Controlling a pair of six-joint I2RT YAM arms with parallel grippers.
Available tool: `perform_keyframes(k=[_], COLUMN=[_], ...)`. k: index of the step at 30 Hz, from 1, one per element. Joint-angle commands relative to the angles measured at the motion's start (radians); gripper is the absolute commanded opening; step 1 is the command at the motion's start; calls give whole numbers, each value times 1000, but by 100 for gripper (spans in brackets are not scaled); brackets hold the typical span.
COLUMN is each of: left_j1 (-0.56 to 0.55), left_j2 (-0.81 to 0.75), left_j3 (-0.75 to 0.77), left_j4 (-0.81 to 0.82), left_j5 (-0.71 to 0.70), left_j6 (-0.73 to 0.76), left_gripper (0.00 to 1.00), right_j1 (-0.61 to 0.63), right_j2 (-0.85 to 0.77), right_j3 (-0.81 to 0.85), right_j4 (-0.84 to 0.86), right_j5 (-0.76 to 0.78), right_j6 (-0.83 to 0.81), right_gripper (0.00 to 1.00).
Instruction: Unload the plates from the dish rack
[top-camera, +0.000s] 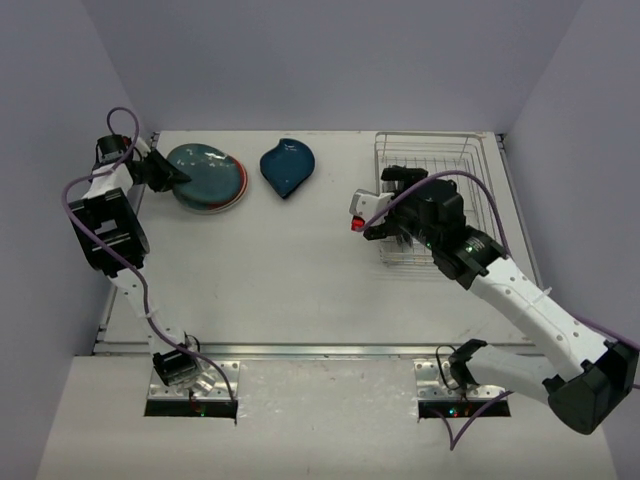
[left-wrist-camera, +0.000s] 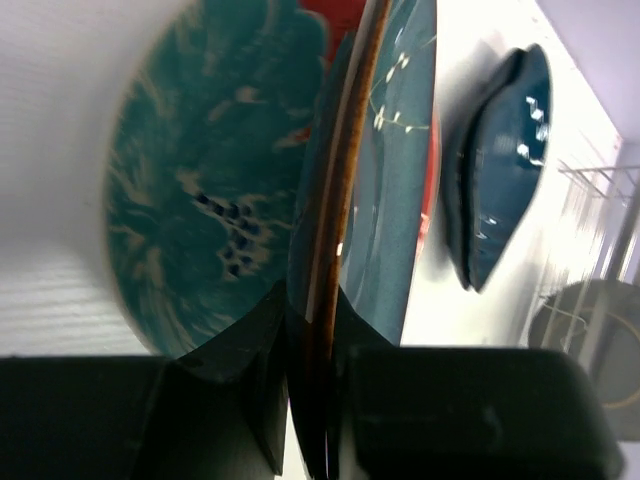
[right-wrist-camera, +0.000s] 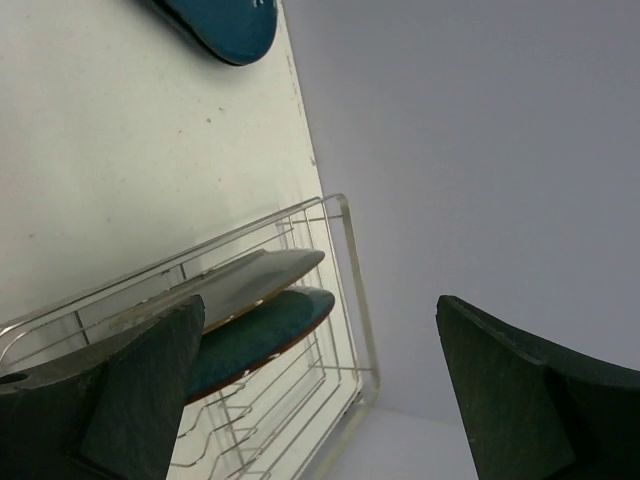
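Two plates (right-wrist-camera: 262, 338) stand in the wire rack (top-camera: 462, 192); left tool (left-wrist-camera: 312, 345) pinches the glossy teal plate (top-camera: 203, 170), right tool (right-wrist-camera: 320, 330) gapes.

White table (top-camera: 280, 270); pale lilac walls (top-camera: 330, 60)

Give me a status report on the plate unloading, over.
Left gripper shut on teal plate, far left, over white-and-red plate. Right gripper open at dish rack; two plates inside. Nothing blocking.

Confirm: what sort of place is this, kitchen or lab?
Most likely a lab robot cell, not a kitchen: bare white table, plain walls boxing it in, a dish rack and plates laid out as props.
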Motion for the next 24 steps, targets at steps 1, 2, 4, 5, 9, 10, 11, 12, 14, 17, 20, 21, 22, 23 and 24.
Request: perform_keyframes(k=[1,2,4,5,9,10,11,12,14,17,20,21,22,23,24], left_j1=[-5,-5,-7,-6,-7,-5,-6,-7,-6,-7,-10,-12,-13,-14,-21], left_j2=[21,30,54,60,74,74,74,73,66,52,43,39,34,30,26], left_j3=[104,107,115,118,111,111,109,105,86,68,65,66,66,66,65], left_j4=[114,117,122,122,91,79,55,33,15,-9,-35,-43,-52,-57,-60], left_j5=[60,60,62,63,10,-8,-24,-43,-68,-121,-223,-261,-301,-330,-372], left_j6=[-35,-34,-36,-34,7,24,37,55,80,128,192,211,232,247,263], left_gripper=[0,0,0,0,28,36,41,48,55,63,68,71,75,77,87], right_j1=[-17,-17,-18,-18,-26,-28,-30,-35,-42,-51,-53,-54,-54,-55,-55], right_j2=[-22,-20,-9,-4,11,16,18,25,40,54,63,64,67,70,72], right_j3=[102,114,154,164,197,202,210,219,229,236,240,241,241,241,241], right_j4=[-130,-140,-175,-191,-212,-214,-217,-224,-242,-258,-263,-263,-263,-263,-264], right_j5=[9,11,25,31,34,34,34,33,29,16,7,5,3,3,3], right_j6=[271,293,353,375,424,432,440,459,503,528,540,540,542,544,544], right_gripper=[99,99,99,99,99,99,99,99,99,99,99,99,99,99,99])
